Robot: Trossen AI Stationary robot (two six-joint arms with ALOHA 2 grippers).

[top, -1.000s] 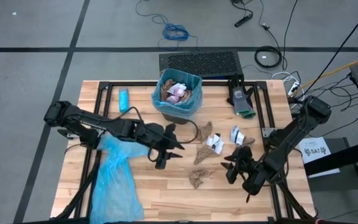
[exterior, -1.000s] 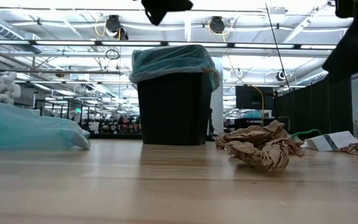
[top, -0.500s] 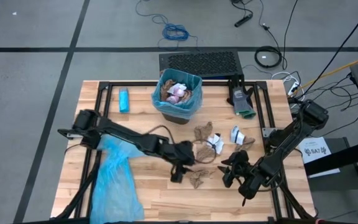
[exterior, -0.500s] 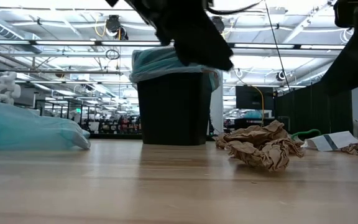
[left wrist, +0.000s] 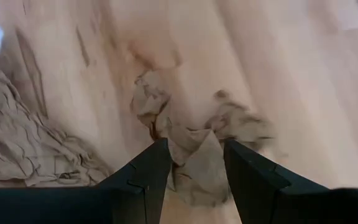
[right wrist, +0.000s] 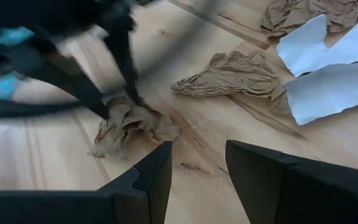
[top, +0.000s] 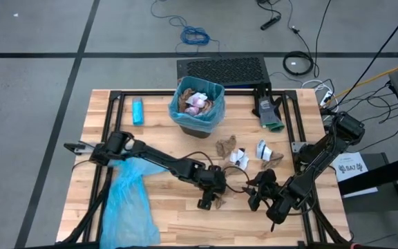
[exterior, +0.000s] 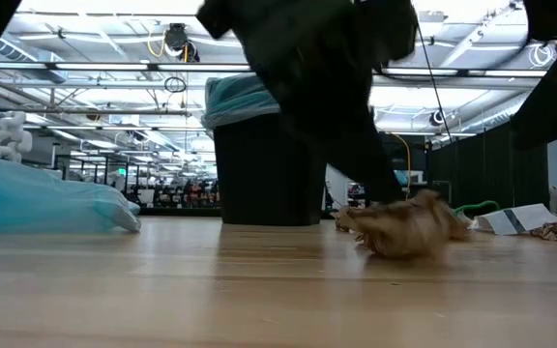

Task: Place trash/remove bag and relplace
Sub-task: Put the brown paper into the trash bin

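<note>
Your left pincer stands spread astride the crumpled brown paper wad low in the frame's centre on the wooden worktop, so closing off-centre could tear or flick it away, while your right pincer waits spread nearby.

From bench level my left arm is a dark smear hiding much of the bin, and the brown paper wad beneath it is blurred. My right wrist view smears that arm too; both wrist views crop my fingers
</note>
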